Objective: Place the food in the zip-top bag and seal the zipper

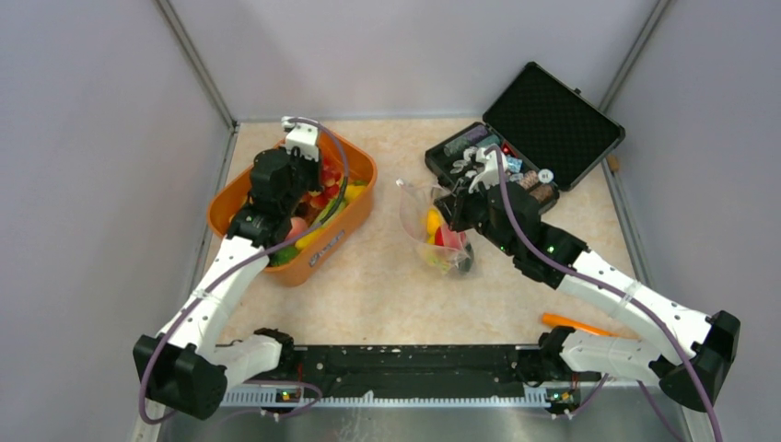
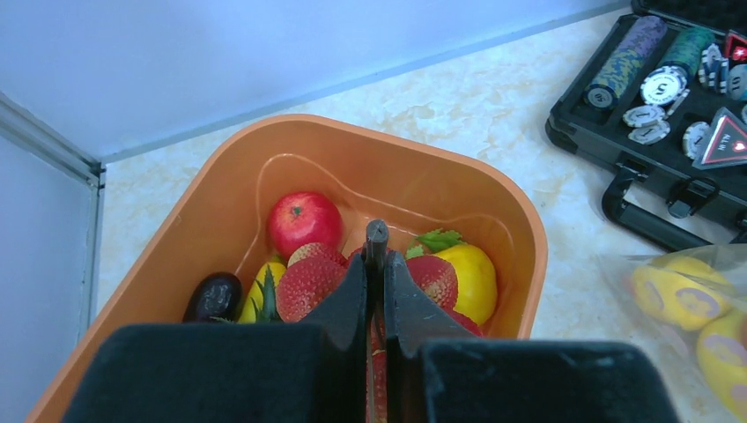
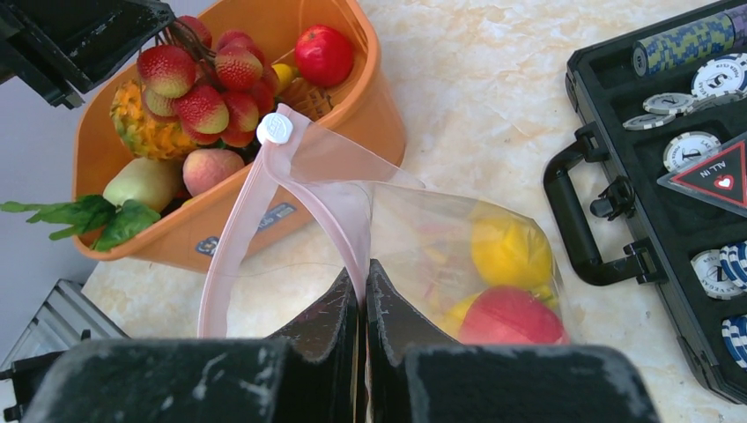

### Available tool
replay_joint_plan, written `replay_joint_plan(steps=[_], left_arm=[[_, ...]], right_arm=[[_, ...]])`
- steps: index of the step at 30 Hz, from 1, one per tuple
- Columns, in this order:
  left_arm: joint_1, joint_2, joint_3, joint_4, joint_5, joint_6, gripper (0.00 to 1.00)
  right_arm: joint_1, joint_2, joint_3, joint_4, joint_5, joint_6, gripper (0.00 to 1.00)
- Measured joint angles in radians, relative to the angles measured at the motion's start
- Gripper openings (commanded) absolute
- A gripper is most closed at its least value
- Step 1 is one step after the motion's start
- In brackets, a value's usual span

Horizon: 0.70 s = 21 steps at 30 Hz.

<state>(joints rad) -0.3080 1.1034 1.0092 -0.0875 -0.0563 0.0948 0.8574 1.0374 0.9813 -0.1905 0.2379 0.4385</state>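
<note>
The right gripper (image 3: pixel 362 273) pinches the bag's (image 3: pixel 423 220) pink zipper (image 3: pixel 233 233), propping the mouth open, while the left gripper (image 2: pixel 376 264) pinches a lychee cluster's (image 3: pixel 207 106) stem in the far-left basket (image 2: pixel 396 172).

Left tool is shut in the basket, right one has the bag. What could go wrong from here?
The left tool grips the lychee bunch only by its thin stem; it could slip out or swing on the lift.
The right tool pinches the bag at one spot on its pink strip, and the mouth is open, but the bulky bunch may snag.
The fruit already in the bag could spill if it tips.
</note>
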Motion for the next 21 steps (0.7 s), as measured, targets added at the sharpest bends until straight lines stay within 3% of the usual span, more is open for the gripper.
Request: replay_joint_plan(steps=[13,21], left_arm=[[0.001,-0.163,0.049,-0.06,0.22,-0.129,0.0],[0.001,-0.306,0.033,0.079,0.469,-0.328,0.0]], right_arm=[[0.0,0.01,0.0,0.003,0.005,0.0,0.01],[0.0,0.042,0.0,0.02,0.003,0.001,0.01]])
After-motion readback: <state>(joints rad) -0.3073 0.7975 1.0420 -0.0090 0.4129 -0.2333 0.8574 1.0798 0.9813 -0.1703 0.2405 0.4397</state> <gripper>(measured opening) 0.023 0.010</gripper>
